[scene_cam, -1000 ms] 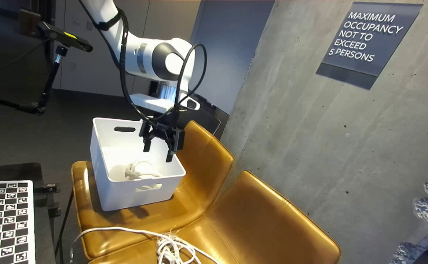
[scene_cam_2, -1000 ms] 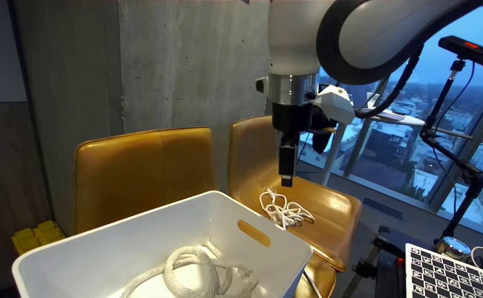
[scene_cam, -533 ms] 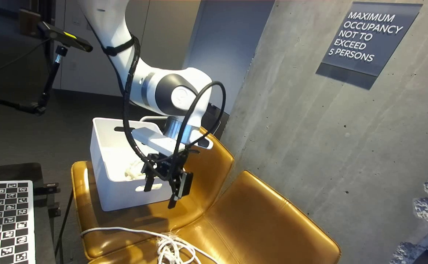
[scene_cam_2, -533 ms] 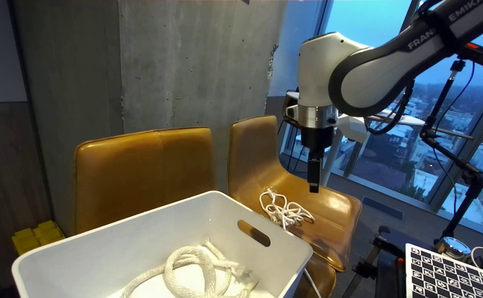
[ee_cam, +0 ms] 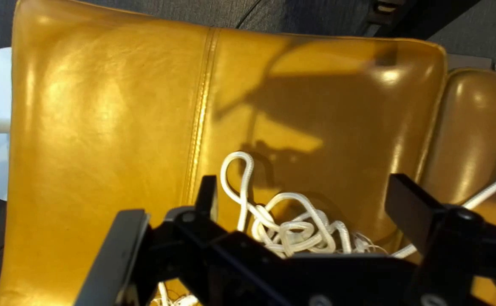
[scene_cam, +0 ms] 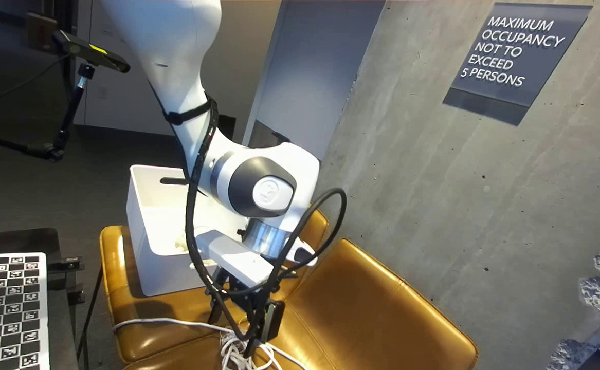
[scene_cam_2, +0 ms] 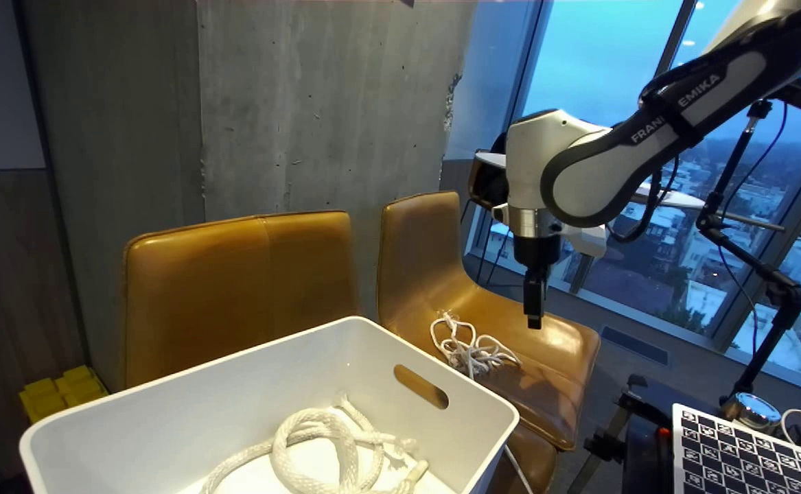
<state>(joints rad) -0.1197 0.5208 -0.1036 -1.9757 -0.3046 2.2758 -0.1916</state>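
Gripper [ee_cam: 305,197]: black, flat-sided and hard-edged, points down with its jaws spread wide, holding nothing
White cord [ee_cam: 301,245]: slim, round and smooth, lies in a loose tangle of loops with frayed, hair-fine ends on a tan chair [ee_cam: 107,106], lower than the jaws and showing between them in the wrist view; a strand stretches onto the neighboring chair [scene_cam_2: 239,288]
Upholstery [ee_cam: 333,106]: glossy and leather-look on both, softly curved at the edges, with stitched seams
White bin [scene_cam_2: 249,394]: matte molded plastic, boxy with rounded corners and slot-shaped handle holes, stands on the neighboring chair
Thick rope [scene_cam_2: 281,456]: off-white, coarsely braided, coiled over itself inside the bin
Robot arm [scene_cam_2: 592,178]: glossy white shells with black trim and a silver ring near the wrist; lettering on a link reads FRAN, cut off at a dark band, then EMIKA
Marker board [scene_cam: 6,308]: flat, checkered in black and white, small square codes printed in its pale squares
Camera [scene_cam: 91,51]: black and bar-shaped, marked with a bright yellow strip
Concrete wall [scene_cam: 418,216]: gray, pitted and streaked, broken into rough patches toward one edge in an exterior view
Sign [scene_cam: 515,61]: dark, flat panel with white capitals, MAXIMUM OCCUPANCY NOT TO EXCEED 5 PERSONS
Window [scene_cam_2: 599,62]: tall glass panes set in dark frames, washed in blue
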